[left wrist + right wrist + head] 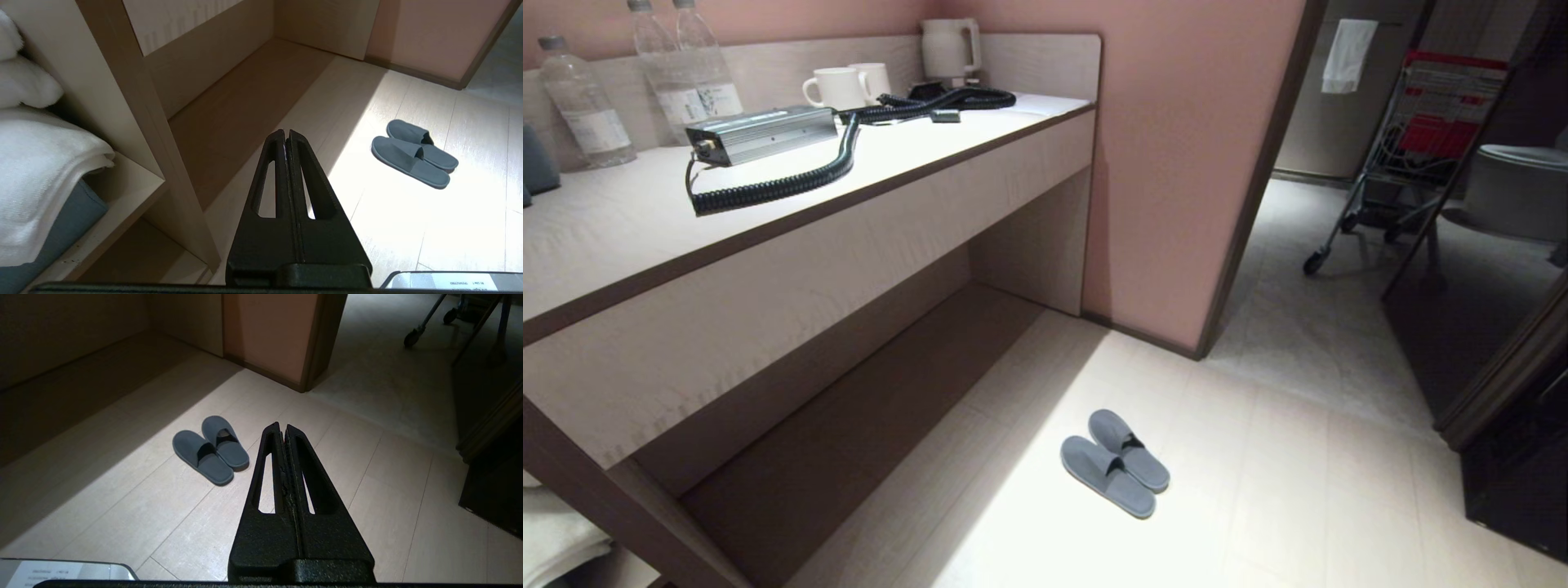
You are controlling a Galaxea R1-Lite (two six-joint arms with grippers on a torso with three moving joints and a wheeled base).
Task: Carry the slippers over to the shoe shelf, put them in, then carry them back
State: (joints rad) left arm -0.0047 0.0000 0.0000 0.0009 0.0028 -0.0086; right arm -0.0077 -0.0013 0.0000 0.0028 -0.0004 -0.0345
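A pair of grey-blue slippers (1115, 461) lies side by side on the pale floor, in a bright patch in front of the pink wall corner. The shoe shelf (849, 425) is the low, wide, shadowed opening under the beige unit, left of the slippers; its brown floor (237, 114) is bare. Neither arm shows in the head view. My left gripper (286, 132) is shut and holds nothing, hanging above the floor by the shelf's front edge, with the slippers (412, 157) well off to one side. My right gripper (282, 426) is shut and empty too, above bare floor a short way from the slippers (210, 453).
A long beige desk counter (792, 204) tops the unit, carrying water bottles (584, 102), white mugs (837, 88), a kettle (949, 49) and a silver box with a coiled black cable (768, 135). White towels (36, 163) fill a side compartment beyond a divider panel (135, 102). A red cart (1429, 122) stands past the doorway.
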